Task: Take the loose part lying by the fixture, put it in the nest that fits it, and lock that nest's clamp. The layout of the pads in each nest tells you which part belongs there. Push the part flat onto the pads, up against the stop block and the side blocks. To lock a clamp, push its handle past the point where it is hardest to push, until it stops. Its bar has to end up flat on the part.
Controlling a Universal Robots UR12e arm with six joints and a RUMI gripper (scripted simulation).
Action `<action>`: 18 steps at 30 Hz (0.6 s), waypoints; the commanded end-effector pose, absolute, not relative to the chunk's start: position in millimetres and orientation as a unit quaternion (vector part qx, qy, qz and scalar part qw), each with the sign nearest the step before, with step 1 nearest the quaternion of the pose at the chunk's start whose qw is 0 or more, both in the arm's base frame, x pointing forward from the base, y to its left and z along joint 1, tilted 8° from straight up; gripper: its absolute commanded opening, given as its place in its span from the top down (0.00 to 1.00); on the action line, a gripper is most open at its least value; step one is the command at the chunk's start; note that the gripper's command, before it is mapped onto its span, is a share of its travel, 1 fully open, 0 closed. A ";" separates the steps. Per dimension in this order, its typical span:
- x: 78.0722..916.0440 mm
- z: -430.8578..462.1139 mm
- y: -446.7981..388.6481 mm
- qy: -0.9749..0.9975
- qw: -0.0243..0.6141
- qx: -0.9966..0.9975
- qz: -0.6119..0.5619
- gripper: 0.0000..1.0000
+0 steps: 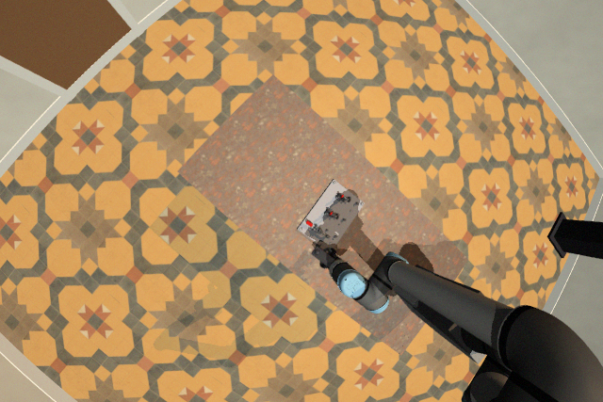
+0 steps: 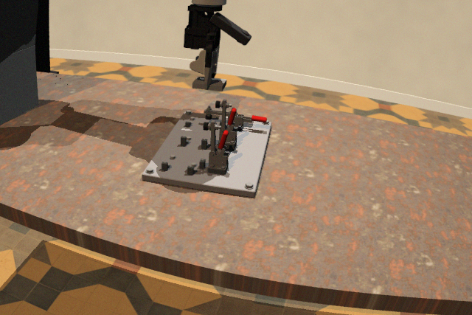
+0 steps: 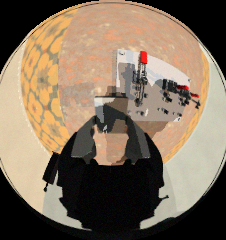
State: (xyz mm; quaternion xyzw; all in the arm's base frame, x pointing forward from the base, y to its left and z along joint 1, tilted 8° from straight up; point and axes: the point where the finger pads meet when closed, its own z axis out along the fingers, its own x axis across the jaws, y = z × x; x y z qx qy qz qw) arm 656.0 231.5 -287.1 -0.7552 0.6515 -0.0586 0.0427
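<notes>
My gripper (image 2: 207,80) (image 3: 110,116) is shut on the grey loose part (image 2: 219,84) (image 3: 104,104), a flat block held low between the fingertips. It hangs above table height, beyond the fixture's far end in the exterior view. The fixture plate (image 1: 317,208) (image 2: 254,155) (image 3: 165,73) carries three clamps. The far clamp's red handle (image 2: 259,118) (image 3: 143,57) lies outward and its bar is lowered. The middle red handle (image 2: 231,116) and near red handle (image 2: 223,139) stand steeply, with their bars raised. Pad layouts are too small to tell; the part's underside is hidden.
The fixture stands on a speckled reddish table (image 1: 272,144) (image 2: 343,204). Small dark blocks (image 2: 164,166) rise from the plate, and bolts sit at its corners. The arm (image 1: 438,290) reaches in from the lower right in the top view, with its shadow across the plate and table.
</notes>
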 end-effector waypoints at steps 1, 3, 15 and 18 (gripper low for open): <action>661.1 -286.2 203.9 0.651 0.044 -0.755 -0.059 1.00; 663.6 -286.1 187.6 0.651 0.044 -0.755 -0.059 1.00; 677.5 -285.6 98.6 0.651 0.044 -0.755 -0.059 1.00; 681.7 -285.5 71.8 0.651 0.044 -0.755 -0.059 1.00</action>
